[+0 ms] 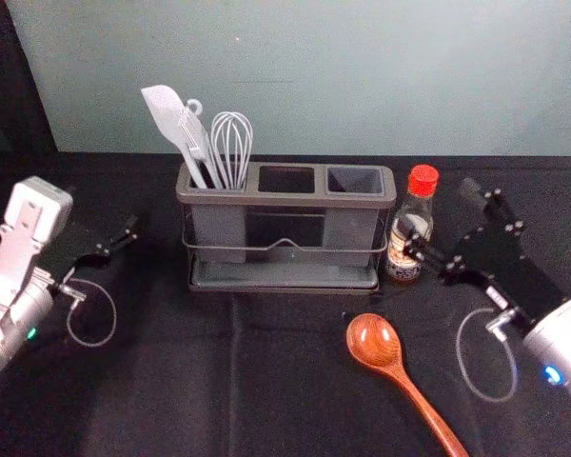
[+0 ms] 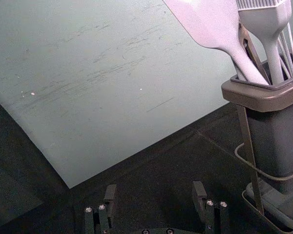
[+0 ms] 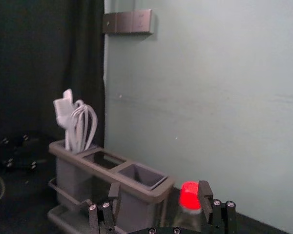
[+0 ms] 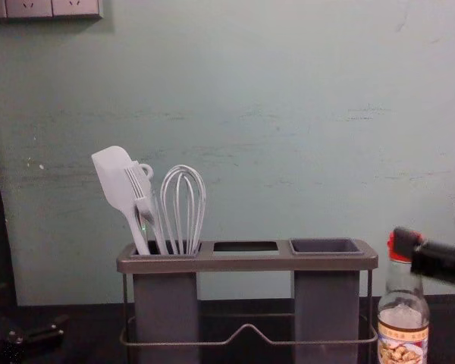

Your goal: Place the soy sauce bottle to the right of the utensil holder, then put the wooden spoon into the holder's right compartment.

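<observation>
Our right gripper [image 3: 160,192] is spread open, holding nothing, with the upright soy sauce bottle [image 1: 407,249] just to its left and the utensil holder [image 1: 276,199] beyond that. The bottle already stands on the holder's right, so we judge the wooden spoon [image 1: 374,341] comes next; it lies nearer us than that gripper and to its left. It should be light, stiff and a little slippery where polished, so we'd pinch the handle close below the bowl. The bottle looks like smooth glass, heavier and breakable; any nudge should meet its body, low down. Our left gripper [image 2: 155,190] idles open, left of the holder.
</observation>
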### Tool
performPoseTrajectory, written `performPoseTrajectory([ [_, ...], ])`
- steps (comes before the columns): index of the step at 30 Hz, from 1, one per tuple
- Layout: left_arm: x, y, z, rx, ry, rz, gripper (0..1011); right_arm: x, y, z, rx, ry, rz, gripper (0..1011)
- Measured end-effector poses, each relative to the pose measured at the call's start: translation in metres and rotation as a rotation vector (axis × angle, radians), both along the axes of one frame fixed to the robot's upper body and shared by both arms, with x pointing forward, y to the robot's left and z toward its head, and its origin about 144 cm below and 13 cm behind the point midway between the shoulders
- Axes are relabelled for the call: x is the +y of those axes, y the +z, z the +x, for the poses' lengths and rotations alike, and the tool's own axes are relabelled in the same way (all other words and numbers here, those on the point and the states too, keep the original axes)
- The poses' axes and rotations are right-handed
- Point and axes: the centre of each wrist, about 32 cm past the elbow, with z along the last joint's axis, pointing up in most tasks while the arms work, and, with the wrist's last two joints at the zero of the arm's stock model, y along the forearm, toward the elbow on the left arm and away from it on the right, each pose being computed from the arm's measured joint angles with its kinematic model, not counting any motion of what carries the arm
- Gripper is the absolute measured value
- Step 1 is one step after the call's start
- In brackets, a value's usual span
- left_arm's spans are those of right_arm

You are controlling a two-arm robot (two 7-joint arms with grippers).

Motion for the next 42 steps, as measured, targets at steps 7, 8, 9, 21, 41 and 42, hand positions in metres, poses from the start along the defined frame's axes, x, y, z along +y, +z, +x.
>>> performPoseTrajectory([
  [7, 0.0, 0.0, 0.0, 0.0, 0.0, 0.0, 1000, 0.015, -0.013, -0.009, 0.038, 0.024, -0.011, 1000],
  [8, 0.0, 0.0, 0.0, 0.0, 0.0, 0.0, 1000, 0.018, -0.016, -0.011, 0.052, 0.028, -0.012, 1000],
  [9, 0.0, 0.0, 0.0, 0.0, 0.0, 0.0, 1000, 0.02, -0.018, -0.012, 0.058, 0.029, -0.012, 1000],
  [21, 0.0, 0.0, 0.0, 0.0, 0.0, 0.0, 1000, 0.039, -0.035, -0.021, 0.12, 0.049, -0.016, 1002],
  [41, 0.0, 0.0, 0.0, 0.0, 0.0, 0.0, 1000, 0.038, -0.034, -0.021, 0.117, 0.048, -0.015, 1002],
  [42, 0.0, 0.0, 0.0, 0.0, 0.0, 0.0, 1000, 0.038, -0.034, -0.021, 0.117, 0.048, -0.015, 1000],
])
